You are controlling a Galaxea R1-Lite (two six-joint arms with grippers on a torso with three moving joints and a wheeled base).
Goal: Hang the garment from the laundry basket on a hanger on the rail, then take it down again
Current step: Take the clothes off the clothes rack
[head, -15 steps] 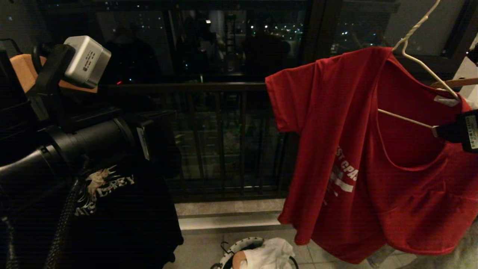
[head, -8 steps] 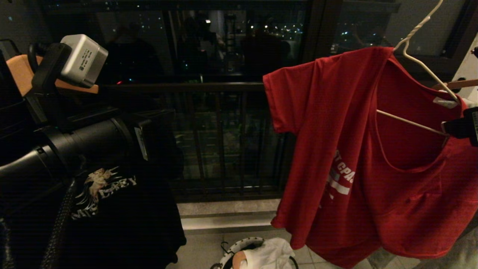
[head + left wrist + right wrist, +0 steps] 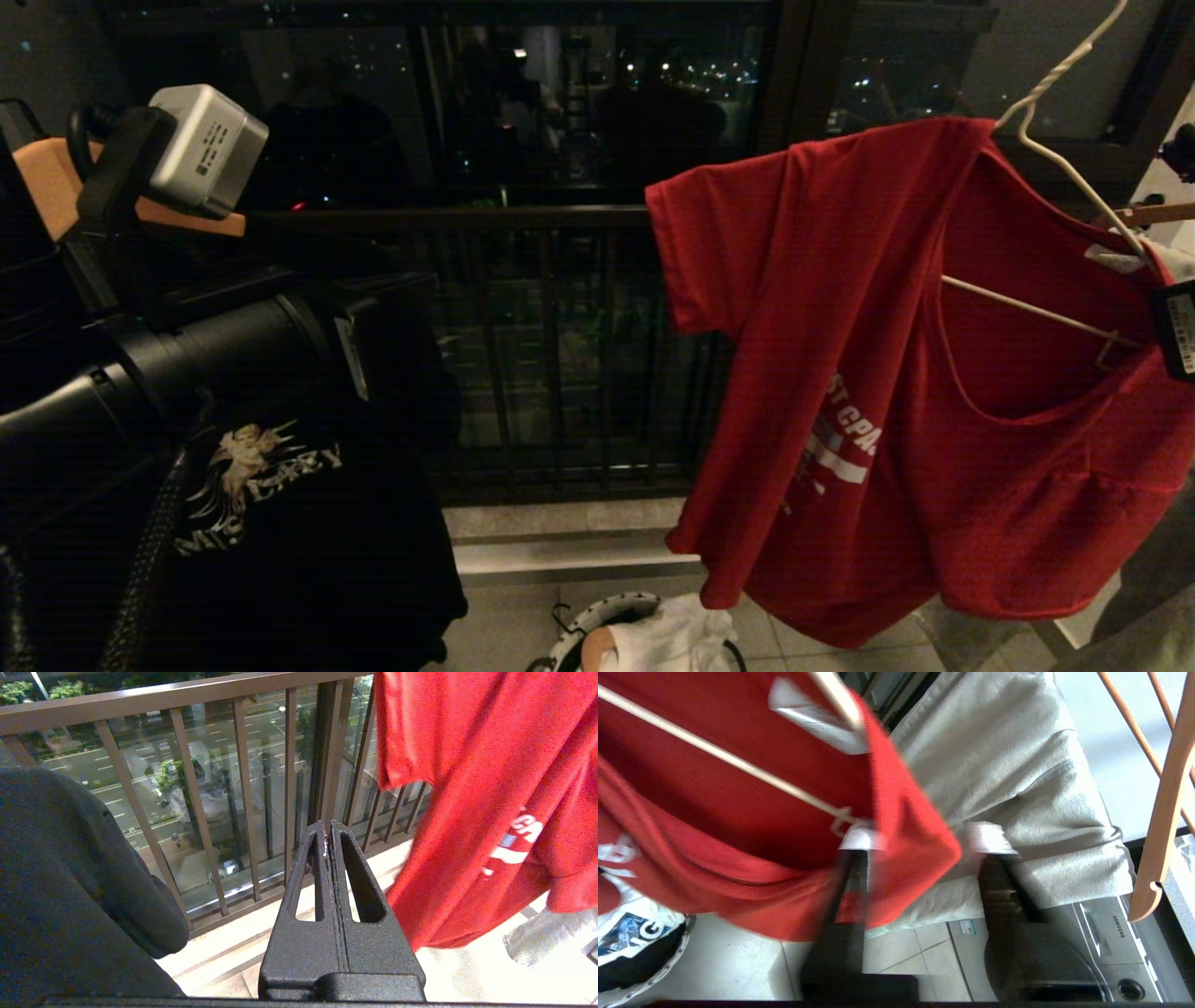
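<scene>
The garment [image 3: 840, 327], a red T-shirt with white chest lettering, hangs on the white wire hanger [image 3: 1027, 303] at the right; the hanger's hook runs off the top, so the rail is out of view. My right gripper [image 3: 924, 840] is open at the shirt's shoulder. The red shoulder corner [image 3: 915, 826] lies between its white-tipped fingers [image 3: 861, 839], beside the hanger's bar end [image 3: 738, 765]. My left gripper [image 3: 327, 828] is shut and empty, held out toward the balcony railing. The laundry basket [image 3: 574, 635] stands on the floor below.
A black printed T-shirt [image 3: 280, 523] hangs under my left arm. White cloth [image 3: 672, 639] lies in the basket. A wooden hanger [image 3: 1162, 812], grey cloth [image 3: 1017, 765] and a washing machine [image 3: 1111, 933] are by the right gripper. The balcony railing [image 3: 467, 219] runs behind.
My right gripper has shifted a little toward the right edge, still beside the hanger's bar end. The red shirt has swung a little to the left. The left arm has not moved.
</scene>
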